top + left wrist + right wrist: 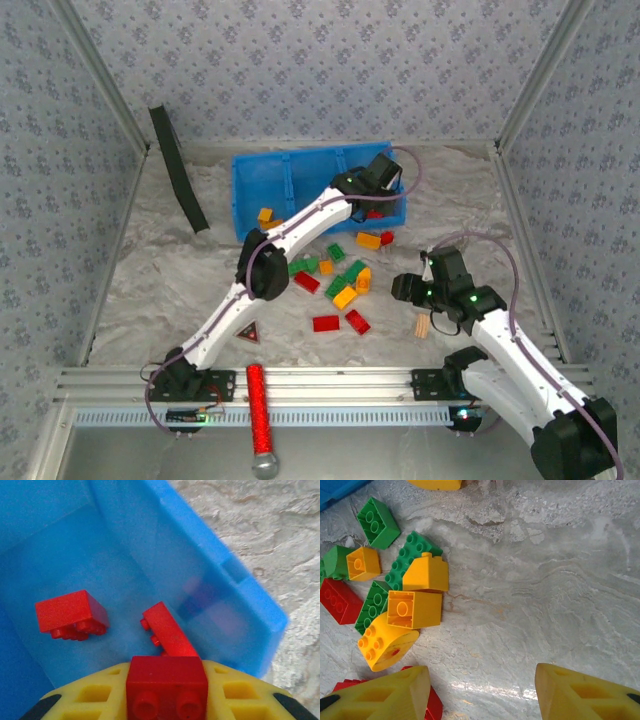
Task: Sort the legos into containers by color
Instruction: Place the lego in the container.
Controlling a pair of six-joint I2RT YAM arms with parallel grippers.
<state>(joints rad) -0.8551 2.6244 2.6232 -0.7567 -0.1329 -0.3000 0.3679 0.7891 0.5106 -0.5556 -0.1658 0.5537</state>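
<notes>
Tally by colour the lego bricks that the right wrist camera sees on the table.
Green bricks: 5
Yellow-orange bricks: 5
Red bricks: 3, two partly under a finger of the right gripper
Total: 13

Top camera looks down from behind; wrist cameras hang close over the bin (210, 580) and loose bricks (415, 609)

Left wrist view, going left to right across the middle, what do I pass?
Squarish red brick → tilted red brick → blue bin's right wall → pale marbled table surface.
</notes>
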